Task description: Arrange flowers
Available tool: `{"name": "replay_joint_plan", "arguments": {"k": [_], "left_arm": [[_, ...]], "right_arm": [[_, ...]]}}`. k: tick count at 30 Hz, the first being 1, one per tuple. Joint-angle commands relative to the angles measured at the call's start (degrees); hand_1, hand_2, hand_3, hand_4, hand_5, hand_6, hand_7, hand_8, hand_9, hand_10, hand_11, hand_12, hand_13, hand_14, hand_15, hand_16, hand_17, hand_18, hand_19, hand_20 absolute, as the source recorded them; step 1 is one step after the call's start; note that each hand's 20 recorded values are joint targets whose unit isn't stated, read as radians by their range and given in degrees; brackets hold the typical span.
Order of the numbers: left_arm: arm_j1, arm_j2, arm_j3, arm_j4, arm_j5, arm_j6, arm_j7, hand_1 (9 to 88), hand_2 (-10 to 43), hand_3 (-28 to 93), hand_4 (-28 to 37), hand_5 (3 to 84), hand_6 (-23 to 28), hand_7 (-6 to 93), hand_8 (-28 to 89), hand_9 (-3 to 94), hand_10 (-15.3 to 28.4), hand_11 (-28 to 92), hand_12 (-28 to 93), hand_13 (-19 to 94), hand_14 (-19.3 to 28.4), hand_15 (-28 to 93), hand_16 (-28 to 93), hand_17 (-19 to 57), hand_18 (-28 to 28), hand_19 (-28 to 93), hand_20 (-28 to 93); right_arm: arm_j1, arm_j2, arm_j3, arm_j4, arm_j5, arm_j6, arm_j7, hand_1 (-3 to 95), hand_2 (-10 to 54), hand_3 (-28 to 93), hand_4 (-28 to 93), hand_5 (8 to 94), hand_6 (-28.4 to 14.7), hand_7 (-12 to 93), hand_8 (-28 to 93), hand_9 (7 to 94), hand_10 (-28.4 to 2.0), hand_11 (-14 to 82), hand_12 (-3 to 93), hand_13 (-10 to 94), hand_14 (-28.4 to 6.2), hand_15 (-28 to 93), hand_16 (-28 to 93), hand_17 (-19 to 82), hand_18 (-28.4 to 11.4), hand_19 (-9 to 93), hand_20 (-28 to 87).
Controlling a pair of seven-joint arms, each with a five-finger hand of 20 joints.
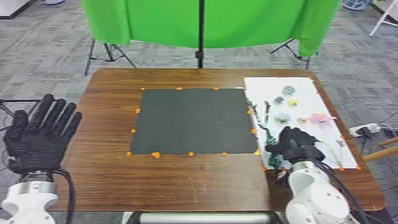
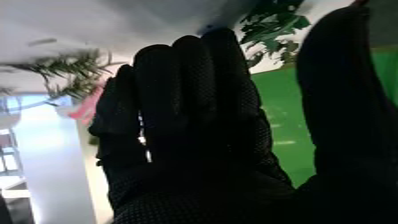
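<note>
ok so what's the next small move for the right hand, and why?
I'd probably edge the right hand toward the leafy stem beside it on the white sheet. Its fingers are curling closed with the thumb apart, and green leaves show between their tips, so a pinch seems worth lining up.

You can pass over the dark mat (image 1: 193,121), but to its right green stems (image 1: 260,119) and, beyond them, flowers (image 1: 320,117) on the white sheet (image 1: 265,86) stand in your way.

Green cloth (image 1: 240,25), dark grey mat (image 1: 191,120), white sheet (image 1: 306,95).
</note>
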Motion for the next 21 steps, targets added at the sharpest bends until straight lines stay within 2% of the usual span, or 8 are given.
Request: {"name": "replay_joint_plan", "arguments": {"k": [1, 3, 6, 13, 21], "left_arm": [[1.01, -0.59, 0.09, -0.06, -0.34, -0.17, -1.08, 22.9, 15.7, 74, -28.3, 44.4, 6.7, 7.9, -8, 38.2, 12.7, 13, 9, 30, 12.2, 14, -1, -2.9, 11.7, 27, 13], [0.78, -0.62, 0.18, 0.09, -0.27, -0.27, -1.28, 22.9, 15.7, 73, -28.3, 44.5, 6.8, 7.9, -8, 38.2, 12.7, 13, 9, 30, 12.2, 14, -1, -3.0, 11.7, 27, 13], [1.04, -0.77, 0.12, 0.01, -0.47, -0.31, -1.16, 22.9, 15.7, 74, -28.3, 44.5, 6.8, 7.9, -8, 38.2, 12.7, 13, 9, 30, 12.2, 14, -1, -3.2, 11.8, 27, 13], [1.43, -1.00, -0.34, -0.07, -1.00, -0.31, -1.03, 22.8, 15.6, 74, -28.3, 44.5, 6.8, 7.7, -8, 38.2, 12.9, 13, 9, 31, 12.2, 15, -1, -3.5, 12.1, 28, 13], [1.99, -0.96, -1.08, -0.22, -1.35, -0.15, -0.75, 22.9, 15.6, 73, -28.3, 44.4, 6.7, 7.8, -8, 38.2, 12.6, 13, 9, 31, 12.3, 15, -1, -3.7, 12.4, 28, 13]], "right_arm": [[-0.98, 1.98, -4.12, 5.51, -3.78, 2.60, -0.21, 54.7, -9.5, 62, -28, 65.8, -2.7, 44, 4, 60.8, -16.7, 52.9, 32.0, 56, -15.5, 73, 29, 29, -23.9, 84, 42], [-1.14, 1.55, -3.64, 5.14, -0.65, 2.44, 0.56, 60.4, -9.5, 59, -28, 67.6, -1.8, 49, 9, 64.9, -15.2, 45.7, 42.3, 58, -15.1, 73, 30, 30, -24.1, 85, 42], [-1.46, 1.29, -2.52, 4.10, 2.15, 1.65, 1.09, 60.1, -9.5, 66, -28, 70.4, -0.9, 54, 12, 69.6, -14.4, 37.9, 50.4, 61, -14.1, 69, 36, 31, -24.2, 85, 42], [-1.84, 2.42, -0.33, -2.21, 10.35, 6.27, 4.58, 58.8, -9.5, 71, -28, 70.1, -0.9, 54, 13, 69.7, -13.8, 37.4, 49.8, 63, -13.1, 67, 39, 33, -23.8, 85, 42], [3.88, 3.25, -1.67, -7.90, 18.24, 9.36, 7.19, 58.4, -9.5, 73, -28, 69.7, -1.4, 55, 14, 73.6, -13.6, 33.4, 50.6, 64, -12.9, 64, 41, 35, -24.0, 87, 41]]}}
